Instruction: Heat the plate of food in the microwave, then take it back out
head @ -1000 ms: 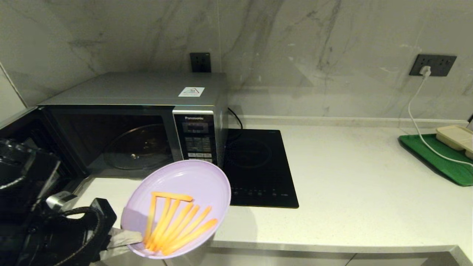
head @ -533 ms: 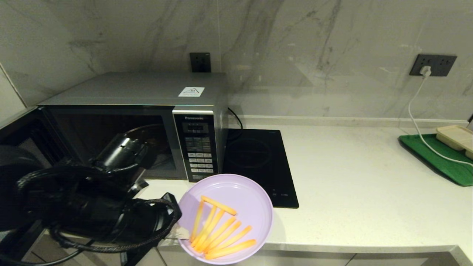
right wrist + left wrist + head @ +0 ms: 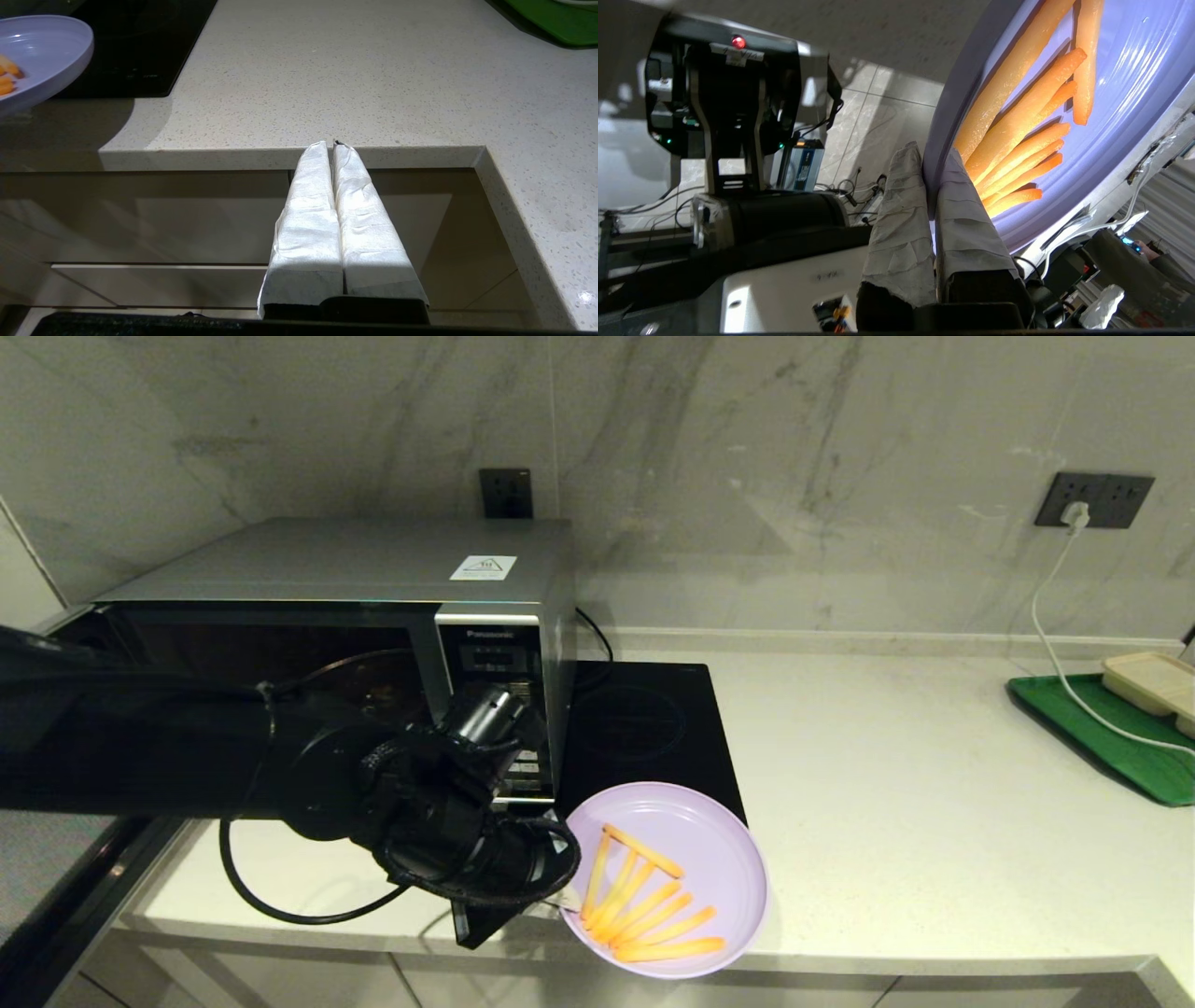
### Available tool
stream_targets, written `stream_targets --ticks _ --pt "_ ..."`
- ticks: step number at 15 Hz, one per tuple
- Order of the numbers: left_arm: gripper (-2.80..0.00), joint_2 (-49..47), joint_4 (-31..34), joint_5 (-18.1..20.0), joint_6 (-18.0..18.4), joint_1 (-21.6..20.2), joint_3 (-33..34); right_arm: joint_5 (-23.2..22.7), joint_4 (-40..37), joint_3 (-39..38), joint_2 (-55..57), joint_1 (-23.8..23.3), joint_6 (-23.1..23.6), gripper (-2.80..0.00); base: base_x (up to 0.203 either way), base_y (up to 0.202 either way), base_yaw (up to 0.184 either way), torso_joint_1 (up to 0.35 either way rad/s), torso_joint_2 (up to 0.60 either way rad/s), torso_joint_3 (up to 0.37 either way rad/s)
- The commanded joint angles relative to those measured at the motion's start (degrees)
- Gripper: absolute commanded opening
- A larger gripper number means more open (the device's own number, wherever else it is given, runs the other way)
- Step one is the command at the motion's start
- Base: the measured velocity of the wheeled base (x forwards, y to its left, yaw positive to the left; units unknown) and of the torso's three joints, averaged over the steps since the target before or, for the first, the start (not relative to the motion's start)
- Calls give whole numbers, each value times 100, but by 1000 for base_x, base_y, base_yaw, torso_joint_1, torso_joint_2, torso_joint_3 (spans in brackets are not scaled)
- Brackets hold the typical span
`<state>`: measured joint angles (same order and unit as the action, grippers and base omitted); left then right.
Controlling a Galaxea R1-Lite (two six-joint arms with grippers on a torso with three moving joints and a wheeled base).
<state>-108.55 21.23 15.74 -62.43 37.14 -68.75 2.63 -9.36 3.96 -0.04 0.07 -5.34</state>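
The lilac plate (image 3: 714, 845) with several orange fries (image 3: 644, 905) hangs just over the counter's front edge, in front of the near corner of the cooktop. My left gripper (image 3: 565, 901) is shut on its left rim. In the left wrist view the taped fingers (image 3: 901, 210) pinch the plate's (image 3: 1120, 107) edge, with the fries (image 3: 1017, 116) right beside them. Behind my left arm stands the silver microwave (image 3: 355, 565), its door swung open to the left and its dark cavity showing. My right gripper (image 3: 330, 144) is shut and empty, above counter height, just off the counter's front edge, out of the head view.
A black induction cooktop (image 3: 653, 737) lies right of the microwave. A green tray (image 3: 1102, 737) with a beige container (image 3: 1153, 681) sits at the far right, crossed by a white cable (image 3: 1050, 635) from a wall socket. Bare counter (image 3: 915, 803) lies between.
My left arm has swung to the right, carrying the plate from in front of the microwave's opening to in front of the cooktop. The grip on the rim is unchanged.
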Motion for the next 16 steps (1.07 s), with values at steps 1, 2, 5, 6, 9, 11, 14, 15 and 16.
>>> stream_targets --ticks 1,2,5,6,9,11,14,15,16 --pt "-280 -469 10 17 -24 -6 -250 0 -4 -1 -3 1 -2 -280 0 0 0 0 0 0" --pt "-280 -621 8 17 -21 -35 -386 0 -4 -1 4 1 -2 -280 0 0 0 0 0 0" --pt "-280 -1081 8 17 -23 -128 -959 0 -4 -1 1 1 -2 -280 0 0 0 0 0 0" --pt "-280 -1227 11 17 -27 -151 -1149 0 -4 -1 0 1 -2 -280 0 0 0 0 0 0" --pt "-280 -1450 13 17 -32 -260 -1404 0 -4 -1 -3 1 -2 -280 0 0 0 0 0 0" --pt "-280 -1509 13 17 -32 -314 -1424 0 -4 -1 -4 1 -2 -280 0 0 0 0 0 0" --pt "-280 -1515 30 -9 -55 -441 -1545 0 -4 -1 4 1 -2 -280 0 0 0 0 0 0" --pt "-280 -1523 30 -29 -58 -445 -1548 0 -4 -1 -3 1 -2 -280 0 0 0 0 0 0" --pt "-280 -1549 30 -33 -78 -463 -1562 0 -4 -1 -4 1 -2 -280 0 0 0 0 0 0"
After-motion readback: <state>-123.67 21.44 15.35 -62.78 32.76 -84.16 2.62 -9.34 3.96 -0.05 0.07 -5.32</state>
